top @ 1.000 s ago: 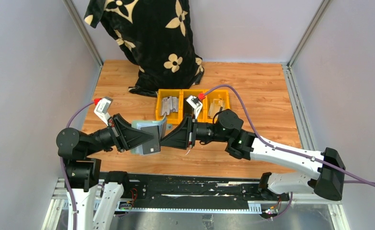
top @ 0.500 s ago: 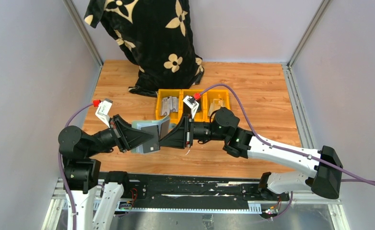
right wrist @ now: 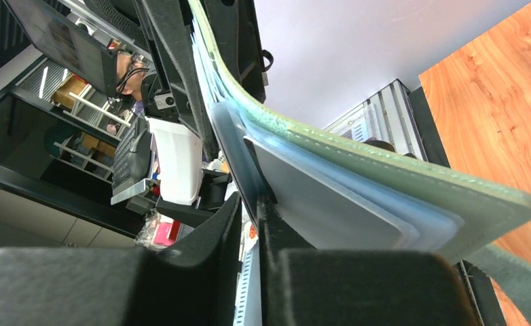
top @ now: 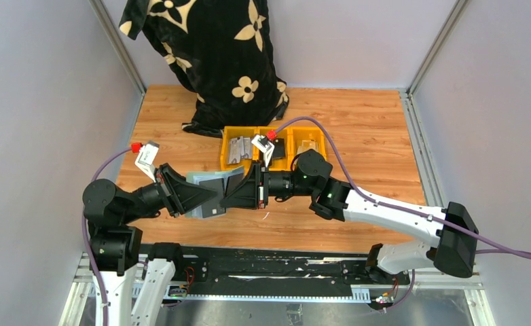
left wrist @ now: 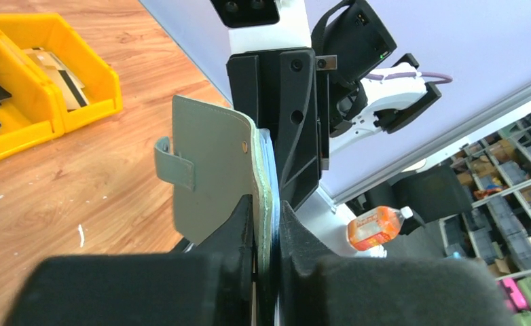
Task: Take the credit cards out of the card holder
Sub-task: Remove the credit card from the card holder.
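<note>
The sage-green card holder (left wrist: 212, 163) hangs open above the table, and my left gripper (left wrist: 266, 227) is shut on one edge of it. In the top view the card holder (top: 212, 180) sits between both grippers, left gripper (top: 207, 195) and right gripper (top: 227, 197). Pale blue pockets (right wrist: 358, 217) fan out in the right wrist view. One dark credit card (right wrist: 241, 166) sticks out of them. Its edge rests at the tip of one pad of my right gripper (right wrist: 249, 227), whose jaws stand a narrow slit apart. More credit cards (top: 239, 149) lie in the yellow bins.
Three yellow bins (top: 274, 130) stand in a row just behind the grippers, also seen as bins (left wrist: 96, 92) in the left wrist view. A black flower-print cloth (top: 215, 54) is heaped at the back. Walls close in on both sides of the wooden table (top: 371, 136).
My right gripper has slid left up to the card holder and its jaws have narrowed around the dark card's edge. The left gripper has kept its hold and barely moved.
</note>
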Robot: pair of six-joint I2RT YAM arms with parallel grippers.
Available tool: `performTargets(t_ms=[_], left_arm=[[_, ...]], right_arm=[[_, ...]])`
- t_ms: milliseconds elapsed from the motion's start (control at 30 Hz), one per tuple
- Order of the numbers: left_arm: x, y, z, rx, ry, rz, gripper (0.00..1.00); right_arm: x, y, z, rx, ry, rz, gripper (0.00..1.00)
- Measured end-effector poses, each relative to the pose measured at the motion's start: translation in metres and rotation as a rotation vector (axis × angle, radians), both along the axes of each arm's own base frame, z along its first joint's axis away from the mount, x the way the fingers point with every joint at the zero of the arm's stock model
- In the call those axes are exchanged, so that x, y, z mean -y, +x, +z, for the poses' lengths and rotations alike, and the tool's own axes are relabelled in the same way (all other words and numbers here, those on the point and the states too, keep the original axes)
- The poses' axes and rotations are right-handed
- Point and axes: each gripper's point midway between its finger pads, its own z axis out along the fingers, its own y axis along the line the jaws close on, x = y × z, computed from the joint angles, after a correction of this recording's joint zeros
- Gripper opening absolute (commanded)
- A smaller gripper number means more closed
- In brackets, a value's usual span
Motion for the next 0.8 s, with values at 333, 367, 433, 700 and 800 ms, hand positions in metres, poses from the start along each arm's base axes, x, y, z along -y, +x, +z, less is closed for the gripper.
performTargets(t_ms=[333, 367, 433, 700, 800], left_arm=[[0.001, -0.003, -0.006, -0.043, -0.009, -0.023, 0.35], [0.002, -0.004, -0.006, -0.051, -0.013, -0.029, 0.34], [0.003, -0.007, -0.005, -0.065, -0.022, -0.047, 0.33], [0.005, -0.015, -0.001, -0.087, -0.039, -0.087, 0.25], [0.005, -0.016, -0.001, -0.09, -0.041, -0.093, 0.25]], right_arm=[[0.005, -0.002, -0.006, -0.004, -0.012, -0.008, 0.0], [0.006, -0.002, -0.006, -0.004, -0.011, -0.009, 0.0], [0.01, -0.002, -0.005, -0.002, -0.006, -0.016, 0.0], [0.026, 0.001, -0.001, -0.008, 0.038, -0.063, 0.0], [0.032, 0.004, 0.003, -0.013, 0.06, -0.087, 0.0]])
